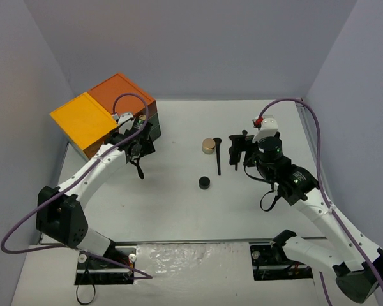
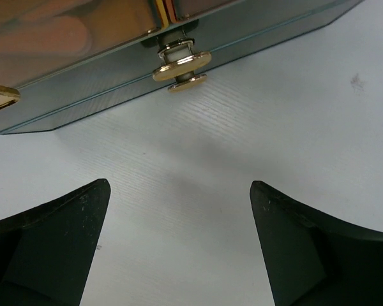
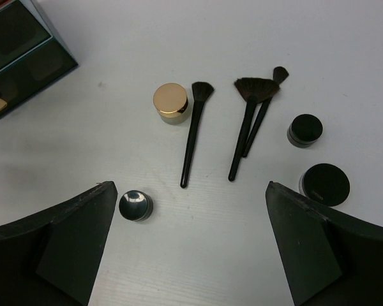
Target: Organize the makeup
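Note:
The makeup lies on the white table mid-right. In the right wrist view I see a gold-lidded jar (image 3: 171, 102), a black-handled brush (image 3: 193, 131) beside it, a fan brush (image 3: 247, 121) crossing a thinner brush (image 3: 265, 108), two round black compacts (image 3: 304, 130) (image 3: 324, 184), and a shiny compact (image 3: 135, 205). The top view shows the jar (image 1: 209, 146), one brush (image 1: 217, 156) and one compact (image 1: 205, 183). My right gripper (image 3: 191, 186) (image 1: 238, 148) is open and empty above them. My left gripper (image 2: 179, 186) (image 1: 145, 132) is open and empty, facing the cabinet's drawer knob (image 2: 182, 64). No pencils or curler are in view.
The dark green drawer cabinet (image 1: 102, 111) with an orange and yellow top stands at the back left; its front (image 2: 83, 57) fills the top of the left wrist view, and its corner (image 3: 19, 51) shows in the right wrist view. Grey walls enclose the table.

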Robot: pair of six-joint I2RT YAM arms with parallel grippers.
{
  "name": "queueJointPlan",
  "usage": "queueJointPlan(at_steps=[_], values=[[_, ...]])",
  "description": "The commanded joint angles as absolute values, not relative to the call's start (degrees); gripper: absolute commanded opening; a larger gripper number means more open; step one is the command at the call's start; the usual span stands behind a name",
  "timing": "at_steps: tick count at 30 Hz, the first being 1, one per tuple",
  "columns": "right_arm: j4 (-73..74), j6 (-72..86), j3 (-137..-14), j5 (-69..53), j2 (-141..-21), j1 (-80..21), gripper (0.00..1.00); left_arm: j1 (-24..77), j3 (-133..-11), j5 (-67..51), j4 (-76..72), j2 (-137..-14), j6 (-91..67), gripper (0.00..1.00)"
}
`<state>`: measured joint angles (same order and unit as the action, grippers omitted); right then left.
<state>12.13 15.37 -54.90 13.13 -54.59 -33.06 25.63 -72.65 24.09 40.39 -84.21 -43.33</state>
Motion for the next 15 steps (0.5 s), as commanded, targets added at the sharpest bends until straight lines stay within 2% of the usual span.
queueJointPlan(at_steps=[1,6,15], values=[[9.72,14.08,-57.04,9.13,-51.56,-32.96,1.0,25.19,-74.16,34.25,35.6,-85.44,-53.71,0.89],[9.92,13.47,-55.36,5.8,-48.32,-33.03,1.0,25.15,-72.98,39.56,32.15,-87.65,-58.77,0.86],[12.06,13.05,-53.12,0.62,-43.22,-32.96,1.0,25.05,-75.41,45.12,26.33,-93.32,-58.92,0.82]])
